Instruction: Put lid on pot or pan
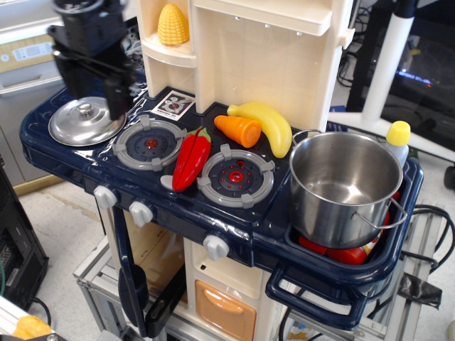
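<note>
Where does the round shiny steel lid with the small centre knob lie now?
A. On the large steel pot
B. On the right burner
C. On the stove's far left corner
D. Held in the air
C: the round shiny steel lid lies flat on the far left corner of the dark blue toy stove, apart from the open large steel pot on the right.

One raised front view looks down across the toy stove (142,206).

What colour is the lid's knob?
Shiny silver steel, matching the lid itself; the only view, observation.image, shows the knob clearly at the lid's centre.
</note>
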Robot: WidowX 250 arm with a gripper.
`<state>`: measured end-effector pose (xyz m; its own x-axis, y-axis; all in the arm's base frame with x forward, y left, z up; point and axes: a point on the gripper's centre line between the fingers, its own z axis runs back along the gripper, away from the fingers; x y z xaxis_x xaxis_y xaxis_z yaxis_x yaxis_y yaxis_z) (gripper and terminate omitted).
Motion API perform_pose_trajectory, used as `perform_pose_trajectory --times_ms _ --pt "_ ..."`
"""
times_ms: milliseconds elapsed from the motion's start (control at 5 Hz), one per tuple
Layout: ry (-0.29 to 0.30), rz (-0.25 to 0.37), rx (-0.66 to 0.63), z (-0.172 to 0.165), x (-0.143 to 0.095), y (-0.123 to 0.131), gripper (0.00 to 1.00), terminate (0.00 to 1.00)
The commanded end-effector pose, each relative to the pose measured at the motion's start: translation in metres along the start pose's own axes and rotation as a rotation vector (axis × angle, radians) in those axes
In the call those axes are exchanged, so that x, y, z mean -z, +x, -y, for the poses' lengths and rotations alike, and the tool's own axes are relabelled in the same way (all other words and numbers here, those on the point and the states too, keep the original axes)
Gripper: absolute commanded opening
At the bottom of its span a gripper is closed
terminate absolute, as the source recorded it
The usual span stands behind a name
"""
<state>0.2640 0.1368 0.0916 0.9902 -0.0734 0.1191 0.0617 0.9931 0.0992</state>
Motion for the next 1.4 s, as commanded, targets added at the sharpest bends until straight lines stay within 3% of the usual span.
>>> perform_pose_trajectory --times_ms 0,200,800,1000,1200 --pt "0.002 0.095 0.093 -0.057 0.012 0.017 1.0 0.0" --pt "-0.069 0.106 0.126 -0.069 0.032 0.023 1.0 0.0" --pt "-0.159 0.117 0.202 -0.077 0.056 0.038 1.0 0.0" --pt "-0.15 0.129 0.199 -0.076 0.058 0.039 0.0 0.0" --pt "-0.139 0.148 0.193 -0.075 0.058 0.035 0.0 0.0"
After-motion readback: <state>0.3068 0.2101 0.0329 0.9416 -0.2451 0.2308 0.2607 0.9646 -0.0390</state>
